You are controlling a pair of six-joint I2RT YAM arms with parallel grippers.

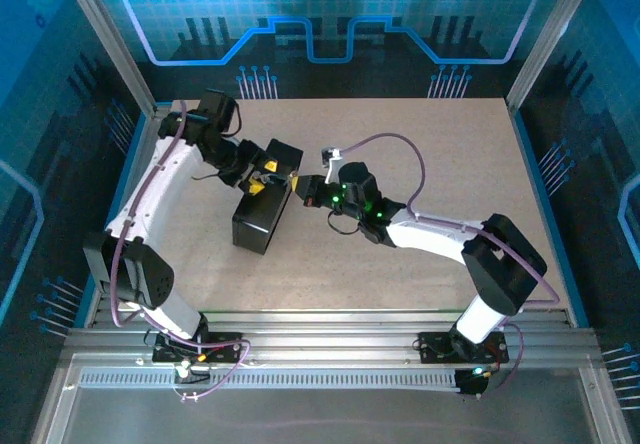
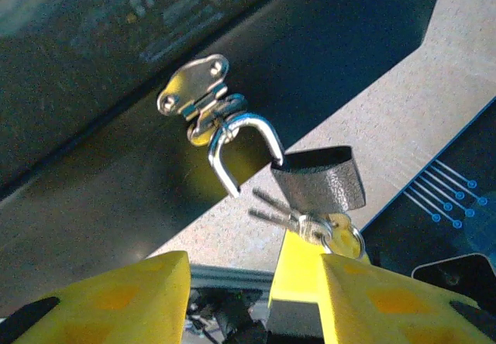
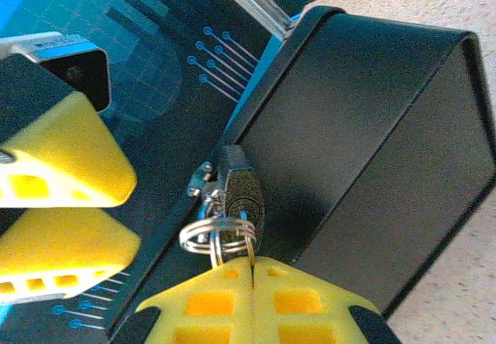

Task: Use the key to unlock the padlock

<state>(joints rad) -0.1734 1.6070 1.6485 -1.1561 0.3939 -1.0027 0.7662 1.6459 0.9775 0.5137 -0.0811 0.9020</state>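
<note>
A grey padlock hangs by its silver shackle from the hasp of a black box. One shackle leg is out of the body and ends free. My right gripper is shut on the key just below the padlock. The key ring and spare keys dangle beside it. My left gripper is open just in front of the padlock, nothing between its yellow fingers. From above, both grippers meet at the box's right long side.
The box lies on the tan table, left of centre. Aluminium posts and blue patterned walls enclose the table. My left gripper's yellow fingers sit close to the left of the padlock in the right wrist view.
</note>
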